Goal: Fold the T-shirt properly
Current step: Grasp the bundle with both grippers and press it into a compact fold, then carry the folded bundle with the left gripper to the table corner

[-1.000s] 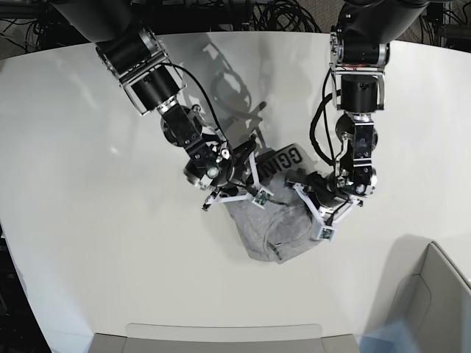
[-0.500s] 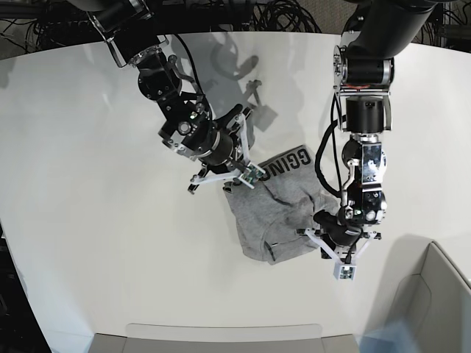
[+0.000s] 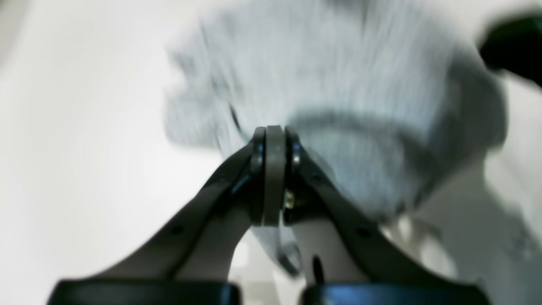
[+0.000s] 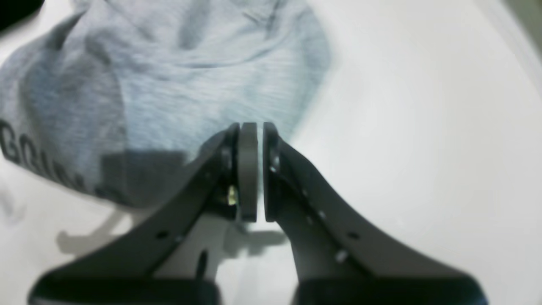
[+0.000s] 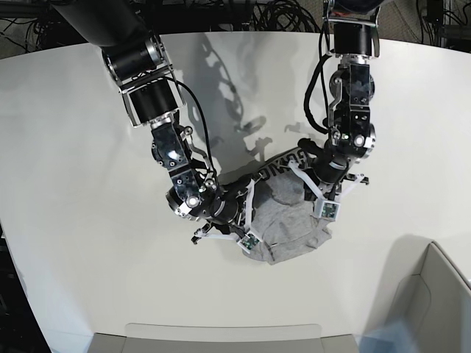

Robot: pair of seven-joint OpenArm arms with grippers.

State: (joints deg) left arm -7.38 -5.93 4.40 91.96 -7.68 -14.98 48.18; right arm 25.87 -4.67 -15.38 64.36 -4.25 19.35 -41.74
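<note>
A: Status on the fold?

B: Partway, I'd judge. The T-shirt (image 5: 287, 213) lies bunched in a compact heap near the middle of the tabletop (image 5: 88, 184), not flat. A band of black lettering shows along its far edge and a curved dark seam sits on top. No neat rectangle yet; squaring and smoothing are left.

A: Tools?

B: Left tool (image 3: 274, 140): pads pressed together, nothing visibly between them. It sits over the cloth's right side in base view. The wrist picture is blurred, so I can't tell whether it touches the fabric. Right tool (image 4: 250, 135): pads all but meeting, a thin slit between, no fabric pinched that I can see. It's at the heap's near-left edge.

A: Anything in the way?

B: Both arms crowd the same small bundle, their tools near each other across it; I'd watch for a clash. A pale bin (image 5: 434, 301) sits at the near right corner, well apart from the shirt. Cables (image 5: 280, 15) hang beyond the far edge, clear of the work.
</note>
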